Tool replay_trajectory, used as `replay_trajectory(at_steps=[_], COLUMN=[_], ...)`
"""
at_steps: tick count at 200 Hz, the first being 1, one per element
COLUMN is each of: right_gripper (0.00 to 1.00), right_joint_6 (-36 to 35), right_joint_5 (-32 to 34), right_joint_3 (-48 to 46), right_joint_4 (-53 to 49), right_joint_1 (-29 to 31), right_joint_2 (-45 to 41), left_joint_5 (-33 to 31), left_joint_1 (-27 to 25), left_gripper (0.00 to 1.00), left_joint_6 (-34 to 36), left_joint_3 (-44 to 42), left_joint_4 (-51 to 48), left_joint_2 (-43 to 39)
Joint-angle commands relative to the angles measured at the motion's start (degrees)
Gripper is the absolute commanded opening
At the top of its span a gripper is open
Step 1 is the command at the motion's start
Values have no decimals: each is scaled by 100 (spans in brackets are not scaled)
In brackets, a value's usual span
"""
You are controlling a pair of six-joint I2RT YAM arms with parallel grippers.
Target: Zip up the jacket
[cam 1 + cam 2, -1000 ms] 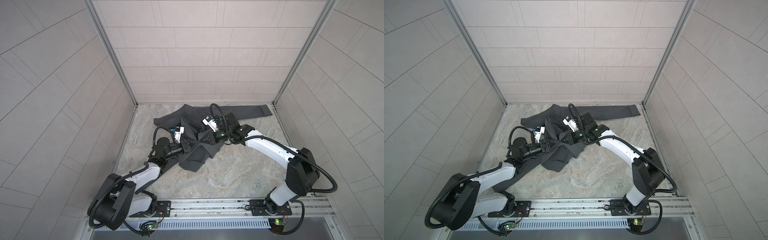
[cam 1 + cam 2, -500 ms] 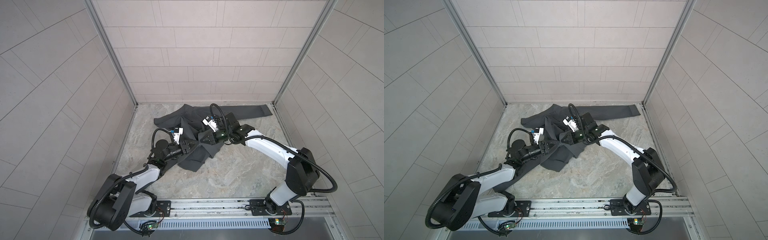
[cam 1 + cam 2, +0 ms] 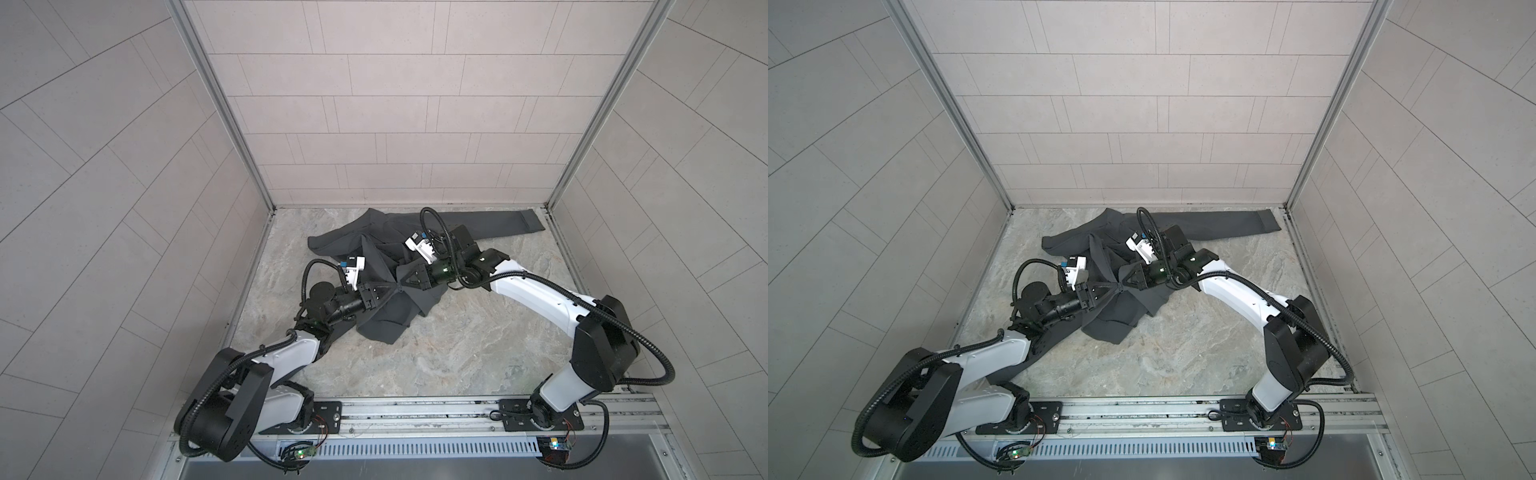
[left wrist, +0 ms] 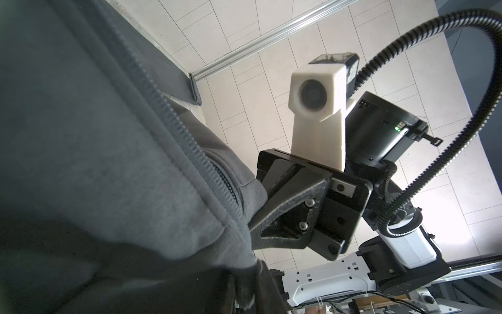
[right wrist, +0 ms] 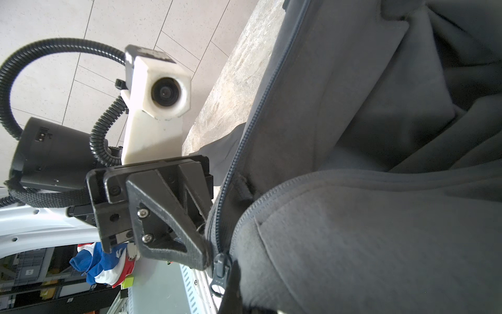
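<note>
Jacket [image 3: 386,320] bunched, left end effector [image 3: 394,290], right end effector [image 3: 402,282], both pinching zipper [image 5: 245,127] edge

This is a robotics lab test cell. Two white-and-black robot arms [image 3: 291,353] are bolted to an aluminium rail [image 3: 415,409], with small lit circuit boards [image 3: 297,453] just below it. Behind the rail, tile-patterned wall panels [image 3: 395,104] in aluminium framing [image 3: 224,104] box in a marble-patterned table [image 3: 457,345]. On the rail's outer side, the right wrist view shows storage shelving [image 5: 30,269] with crates.
</note>
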Motion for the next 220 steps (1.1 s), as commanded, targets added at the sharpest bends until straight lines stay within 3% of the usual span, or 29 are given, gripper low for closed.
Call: replay_trajectory(at_steps=[1, 40, 105, 220], right_gripper=[0, 0, 0, 0], right_joint_6=[-4, 970, 2397, 2909], right_joint_5=[-4, -78, 470, 942], right_joint_3=[-31, -414, -913, -1039], right_joint_4=[8, 1228, 2630, 2997], right_joint_1=[18, 2, -104, -102], right_joint_2=[-133, -200, -370, -372], left_joint_5=[143, 141, -325, -336], left_joint_1=[-20, -15, -117, -277], left_gripper=[0, 0, 0, 0], left_joint_6=[-69, 209, 1461, 1364], left_joint_3=[-18, -38, 110, 51], left_joint_4=[478, 0, -2436, -2327], left_joint_2=[-33, 30, -856, -852])
